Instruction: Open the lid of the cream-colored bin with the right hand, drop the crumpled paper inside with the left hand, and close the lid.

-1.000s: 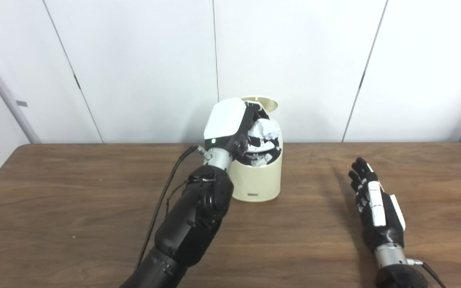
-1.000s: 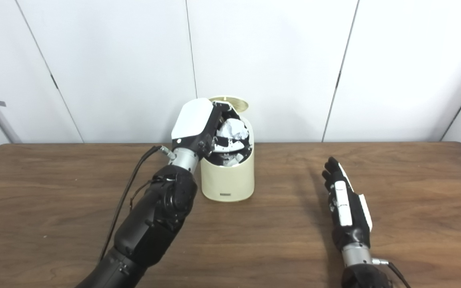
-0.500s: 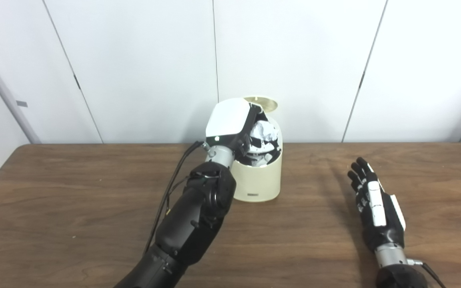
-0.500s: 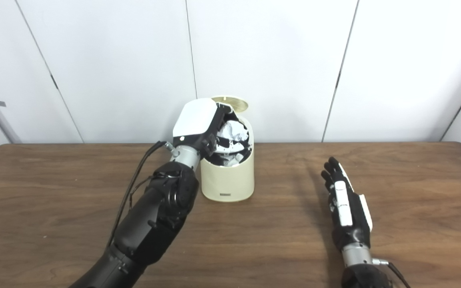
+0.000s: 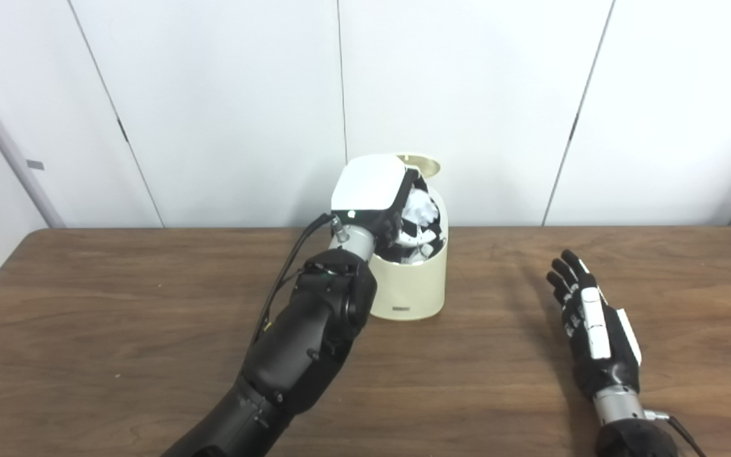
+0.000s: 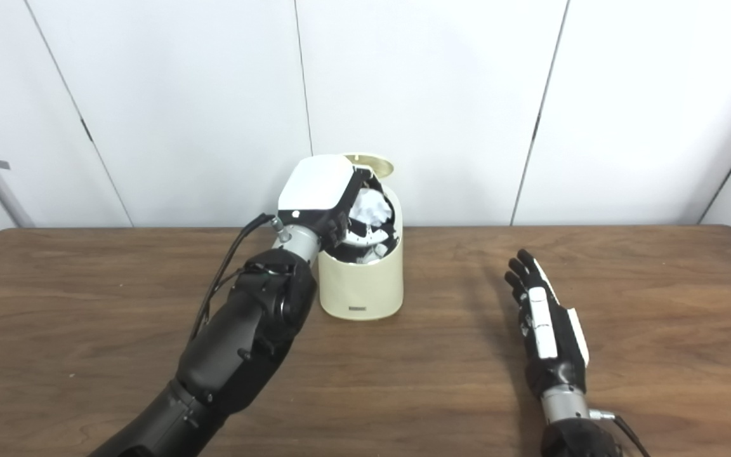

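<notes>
Already the lid [image 5: 417,164] stood open at the bin's [image 5: 408,287] far side. Over its mouth the left hand [image 5: 378,197] gripped the paper [image 5: 421,212], undropped; the right hand [image 5: 594,324] hovered open, well right. Dropping and closing remained.

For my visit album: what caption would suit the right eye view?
Left hand holds crumpled paper over the open cream bin; right hand hovers open above the table.
</notes>
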Controlling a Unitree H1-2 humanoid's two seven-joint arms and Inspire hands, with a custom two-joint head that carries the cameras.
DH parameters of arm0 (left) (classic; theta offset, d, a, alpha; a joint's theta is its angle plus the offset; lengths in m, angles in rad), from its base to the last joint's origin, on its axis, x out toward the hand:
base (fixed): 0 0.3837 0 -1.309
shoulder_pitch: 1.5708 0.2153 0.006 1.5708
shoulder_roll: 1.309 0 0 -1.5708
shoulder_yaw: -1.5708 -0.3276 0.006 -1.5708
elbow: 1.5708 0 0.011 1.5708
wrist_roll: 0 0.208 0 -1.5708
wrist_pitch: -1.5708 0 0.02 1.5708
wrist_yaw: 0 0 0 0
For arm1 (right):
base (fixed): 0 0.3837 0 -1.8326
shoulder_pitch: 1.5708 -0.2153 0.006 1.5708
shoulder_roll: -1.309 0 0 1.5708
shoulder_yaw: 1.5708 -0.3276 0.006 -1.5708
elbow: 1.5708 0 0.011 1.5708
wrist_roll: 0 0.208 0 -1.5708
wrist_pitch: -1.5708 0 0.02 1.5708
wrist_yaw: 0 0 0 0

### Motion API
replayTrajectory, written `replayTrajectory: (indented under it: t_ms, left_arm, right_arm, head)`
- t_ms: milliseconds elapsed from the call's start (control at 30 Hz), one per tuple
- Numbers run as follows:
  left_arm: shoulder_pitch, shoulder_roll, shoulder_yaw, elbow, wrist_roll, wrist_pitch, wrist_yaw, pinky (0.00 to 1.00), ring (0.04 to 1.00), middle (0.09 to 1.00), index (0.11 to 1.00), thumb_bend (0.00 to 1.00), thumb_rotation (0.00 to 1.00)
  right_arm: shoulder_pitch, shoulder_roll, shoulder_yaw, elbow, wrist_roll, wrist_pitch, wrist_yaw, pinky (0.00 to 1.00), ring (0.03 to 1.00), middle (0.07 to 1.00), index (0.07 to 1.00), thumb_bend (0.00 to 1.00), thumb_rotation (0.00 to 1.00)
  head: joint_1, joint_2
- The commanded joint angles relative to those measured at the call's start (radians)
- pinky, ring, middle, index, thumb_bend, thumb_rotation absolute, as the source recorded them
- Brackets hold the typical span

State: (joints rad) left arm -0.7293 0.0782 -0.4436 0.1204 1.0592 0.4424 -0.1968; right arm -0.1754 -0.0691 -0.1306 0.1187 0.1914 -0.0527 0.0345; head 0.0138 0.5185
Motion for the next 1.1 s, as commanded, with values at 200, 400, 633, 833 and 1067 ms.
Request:
replayTrajectory:
  t_ms: [200, 400, 633, 833, 1067]
  left_arm:
    - [-0.021, 0.018, 0.028, -0.007, 0.042, 0.024, -0.018, 0.58, 0.676, 0.700, 0.674, 0.87, 0.09]
    - [-0.021, 0.018, 0.037, -0.008, 0.052, 0.026, -0.035, 0.59, 0.685, 0.711, 0.684, 0.85, 0.06]
    - [-0.017, 0.019, 0.042, -0.015, 0.050, 0.022, -0.023, 0.59, 0.678, 0.707, 0.680, 0.86, 0.04]
    - [0.017, -0.009, 0.093, -0.030, -0.033, -0.029, 0.109, 0.55, 0.642, 0.665, 0.645, 0.84, 0.00]
    - [0.052, -0.023, 0.145, -0.022, -0.124, -0.139, 0.256, 0.50, 0.574, 0.565, 0.502, 0.54, 0.01]
  right_arm:
    - [0.038, 0.015, 0.010, 0.039, 0.005, 0.001, 0.012, 0.97, 0.921, 0.917, 0.894, 0.44, 0.86]
    - [0.034, 0.016, 0.014, 0.043, -0.002, 0.002, 0.007, 0.97, 0.919, 0.917, 0.889, 0.43, 0.88]
    - [0.033, 0.012, 0.019, 0.059, -0.002, -0.017, 0.019, 0.98, 0.925, 0.928, 0.891, 0.42, 0.89]
    - [0.033, 0.007, 0.019, 0.062, 0.000, -0.022, 0.022, 0.96, 0.905, 0.908, 0.874, 0.41, 0.87]
    - [0.039, 0.002, 0.022, 0.059, -0.008, -0.005, 0.018, 0.96, 0.903, 0.905, 0.890, 0.40, 0.89]
  head:
    - [0.003, 0.006]
    - [0.003, 0.006]
    - [0.001, 0.007]
    - [0.001, 0.010]
    - [0.005, 0.008]
